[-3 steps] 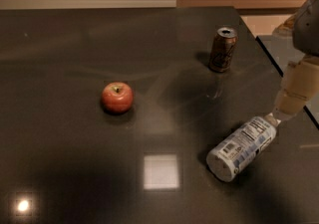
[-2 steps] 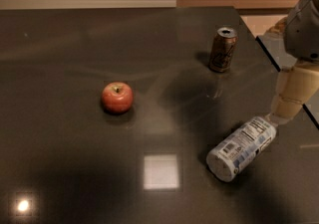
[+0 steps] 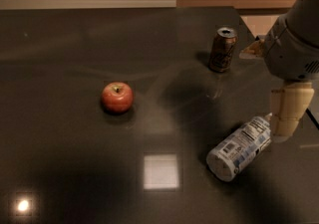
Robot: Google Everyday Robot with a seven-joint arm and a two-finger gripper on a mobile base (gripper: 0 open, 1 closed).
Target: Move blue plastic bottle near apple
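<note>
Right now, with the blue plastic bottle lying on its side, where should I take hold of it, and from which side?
Probably the labelled middle of the blue plastic bottle, from above, closing across its long axis. It lies flat, cap end beside the gripper at the right, base toward the lower left; the round body could roll if pushed sideways.
</note>
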